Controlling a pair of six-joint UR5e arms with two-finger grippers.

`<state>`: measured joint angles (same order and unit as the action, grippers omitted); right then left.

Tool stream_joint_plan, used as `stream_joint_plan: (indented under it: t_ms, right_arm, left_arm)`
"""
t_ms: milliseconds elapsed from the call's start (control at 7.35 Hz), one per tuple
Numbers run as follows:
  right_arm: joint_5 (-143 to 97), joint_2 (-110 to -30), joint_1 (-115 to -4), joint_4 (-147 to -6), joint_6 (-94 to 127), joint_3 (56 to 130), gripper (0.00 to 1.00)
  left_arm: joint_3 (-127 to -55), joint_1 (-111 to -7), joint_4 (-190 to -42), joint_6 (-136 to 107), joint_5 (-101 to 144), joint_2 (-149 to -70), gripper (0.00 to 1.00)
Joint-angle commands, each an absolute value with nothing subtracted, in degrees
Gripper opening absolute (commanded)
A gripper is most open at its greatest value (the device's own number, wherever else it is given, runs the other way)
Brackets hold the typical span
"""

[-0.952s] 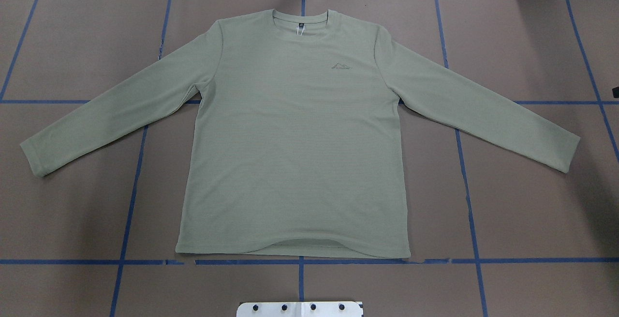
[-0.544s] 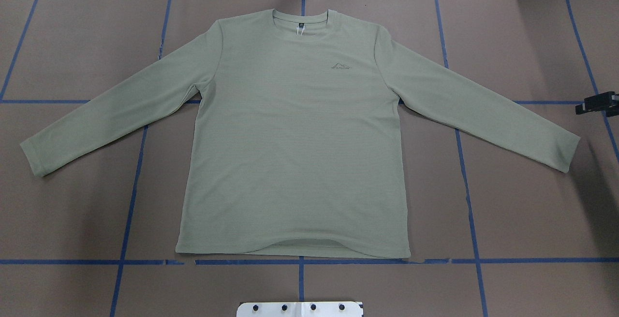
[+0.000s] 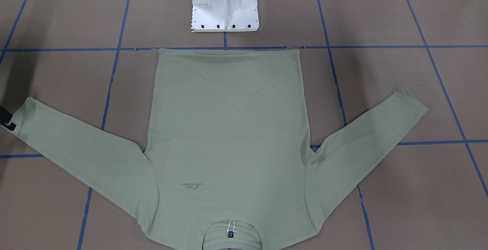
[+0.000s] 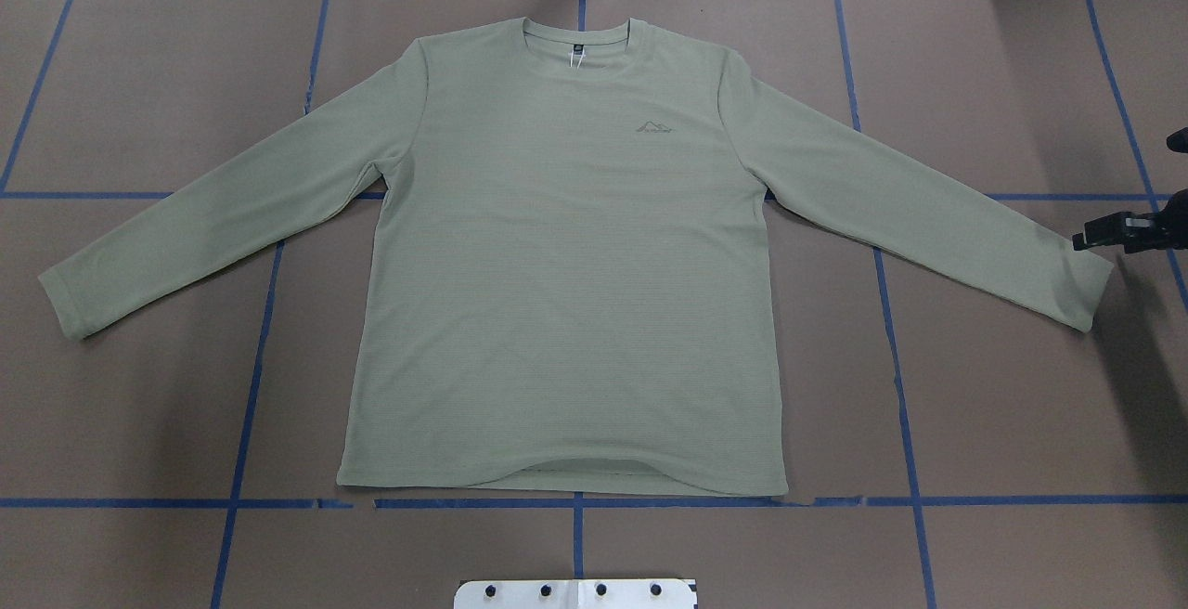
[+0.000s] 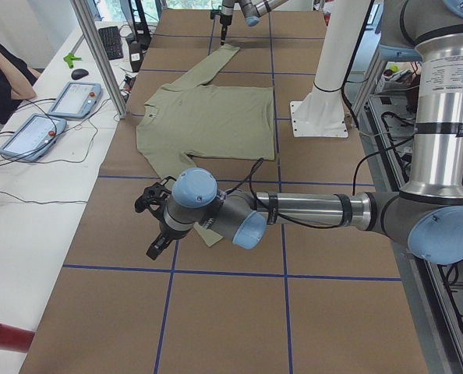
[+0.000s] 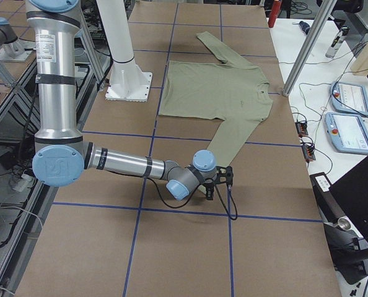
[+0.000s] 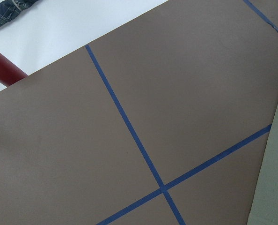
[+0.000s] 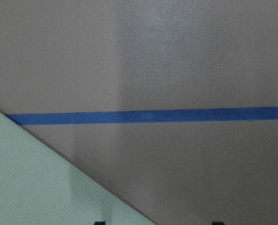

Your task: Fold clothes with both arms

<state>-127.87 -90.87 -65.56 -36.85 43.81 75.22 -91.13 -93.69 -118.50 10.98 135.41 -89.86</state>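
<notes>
Shirt (image 4: 566, 293): we find it flat on the table (image 4: 1002, 405), sleeves spread. Right gripper (image 4: 1109, 231): fingers apart, empty, at one cuff. Left gripper (image 5: 155, 226): near the other cuff; wide open.

the right hand (image 4: 1103, 234) is partly cut off at the overhead view's edge.
</notes>
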Motion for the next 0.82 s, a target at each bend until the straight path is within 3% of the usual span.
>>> stream_joint_plan:
  t_ms: [0, 272, 408, 544, 680]
  right_arm:
    - [-127.97, -91.23, -65.13, -36.83, 43.86, 75.23, 0.76]
    - [-128.06, -91.75, -65.04, -36.74, 43.86, 75.23, 0.61]
    - [-128.14, -92.28, -65.04, -36.74, 43.86, 75.41, 0.61]
    - [-128.06, -92.29, -65.04, -36.74, 43.86, 75.41, 0.52]
    - [-128.23, -92.29, -65.04, -36.74, 43.86, 75.5, 0.25]
  left_arm:
    - [-91.05, -93.69, -118.56, 10.99, 135.44, -89.82, 1.0]
    - [-90.88, -93.69, -118.56, 10.99, 135.44, -89.82, 1.0]
    - [-90.79, -93.69, -118.56, 10.99, 135.35, -89.82, 1.0]
    - [-90.79, -93.69, -118.56, 10.99, 135.44, -89.82, 1.0]
    - [-90.88, -93.69, -118.56, 10.99, 135.44, -89.82, 1.0]
